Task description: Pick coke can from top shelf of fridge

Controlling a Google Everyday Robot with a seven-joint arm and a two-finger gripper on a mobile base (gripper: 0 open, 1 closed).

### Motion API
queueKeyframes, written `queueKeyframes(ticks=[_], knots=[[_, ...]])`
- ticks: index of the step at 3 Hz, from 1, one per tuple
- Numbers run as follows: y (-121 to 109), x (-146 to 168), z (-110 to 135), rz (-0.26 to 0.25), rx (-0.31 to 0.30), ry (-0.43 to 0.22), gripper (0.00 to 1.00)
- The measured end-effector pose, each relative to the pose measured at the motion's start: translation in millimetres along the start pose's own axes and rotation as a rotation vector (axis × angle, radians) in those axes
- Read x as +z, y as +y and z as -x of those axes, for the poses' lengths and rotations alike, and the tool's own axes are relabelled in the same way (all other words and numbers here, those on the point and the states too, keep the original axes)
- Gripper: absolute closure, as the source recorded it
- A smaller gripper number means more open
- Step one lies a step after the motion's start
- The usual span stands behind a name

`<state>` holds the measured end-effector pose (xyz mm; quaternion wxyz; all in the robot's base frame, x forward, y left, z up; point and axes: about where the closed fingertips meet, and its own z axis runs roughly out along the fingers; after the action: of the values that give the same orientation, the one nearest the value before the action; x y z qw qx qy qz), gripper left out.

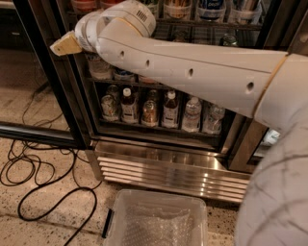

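The fridge (168,173) stands ahead with its black door frame and ribbed steel base grille. Its top shelf (202,22) runs along the upper edge of the view. Red-orange container bottoms (84,5) stand at its left end; I cannot tell whether one is the coke can, since only their lower parts show. My white arm (192,72) reaches from the right across the fridge front. The gripper (67,44) shows as a tan tip at the upper left, in front of the door frame, below and left of the red-orange items.
Several bottles (163,110) line a lower rack. Jars and a blue-labelled bottle (211,6) stand on the top shelf to the right. A clear plastic bin (156,221) sits on the floor before the grille. Black cables (33,168) loop on the floor at left.
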<state>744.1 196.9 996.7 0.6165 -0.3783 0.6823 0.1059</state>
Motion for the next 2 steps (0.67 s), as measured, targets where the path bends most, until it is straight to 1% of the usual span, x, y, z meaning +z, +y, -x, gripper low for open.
queueKeyframes(ticks=[1, 2], knots=[[-1.5, 0.5, 5.5, -0.01, -0.02, -0.012, 0.0], [-1.5, 0.5, 5.4, -0.009, -0.02, -0.012, 0.0]])
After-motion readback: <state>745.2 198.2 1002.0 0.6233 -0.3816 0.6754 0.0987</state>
